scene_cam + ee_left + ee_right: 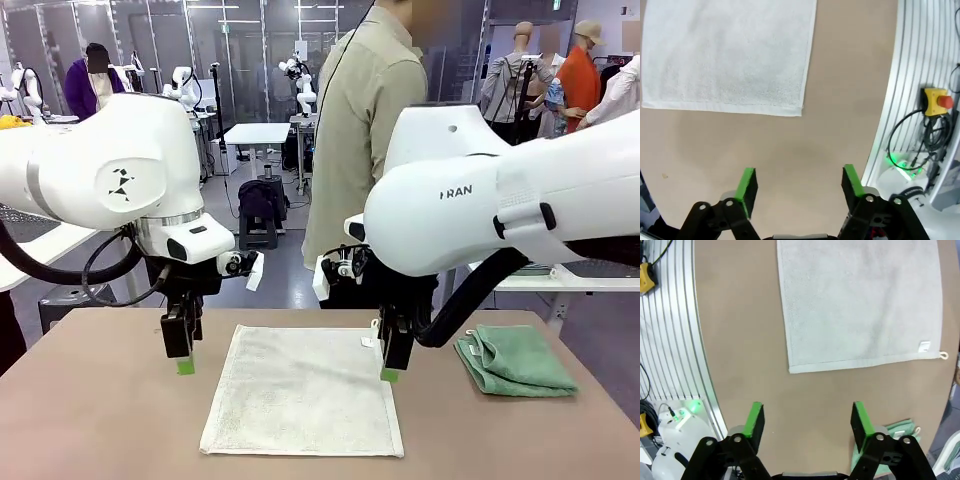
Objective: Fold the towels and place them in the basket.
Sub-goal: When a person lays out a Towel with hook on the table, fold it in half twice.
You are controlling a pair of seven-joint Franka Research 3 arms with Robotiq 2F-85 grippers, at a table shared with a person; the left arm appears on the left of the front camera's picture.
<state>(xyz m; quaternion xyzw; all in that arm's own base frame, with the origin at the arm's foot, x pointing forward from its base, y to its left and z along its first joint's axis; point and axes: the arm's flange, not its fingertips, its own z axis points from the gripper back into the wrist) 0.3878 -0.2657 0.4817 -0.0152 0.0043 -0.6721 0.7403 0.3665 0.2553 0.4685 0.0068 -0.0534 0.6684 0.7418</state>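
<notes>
A cream white towel (300, 390) lies spread flat in the middle of the table, with a tiny loop (943, 355) at one corner. To its right, a mint green towel (515, 358) lies folded. My left gripper (183, 355) hangs just off the white towel's near left corner. In the left wrist view the left gripper (800, 187) is open over bare table, and the white towel (730, 50) lies ahead of it. By the near right corner my right gripper (393, 365) is also open and holds nothing. The right wrist view shows the right gripper (807, 422) short of the white towel's (860, 300) edge, and the green towel (900, 430) peeks out beside one finger. The basket is out of view.
A person (365, 130) stands at the far side of the brown table (100, 420). The table's near edge borders a ribbed metal rail (910, 75) with a yellow emergency-stop box (935, 102) and cables.
</notes>
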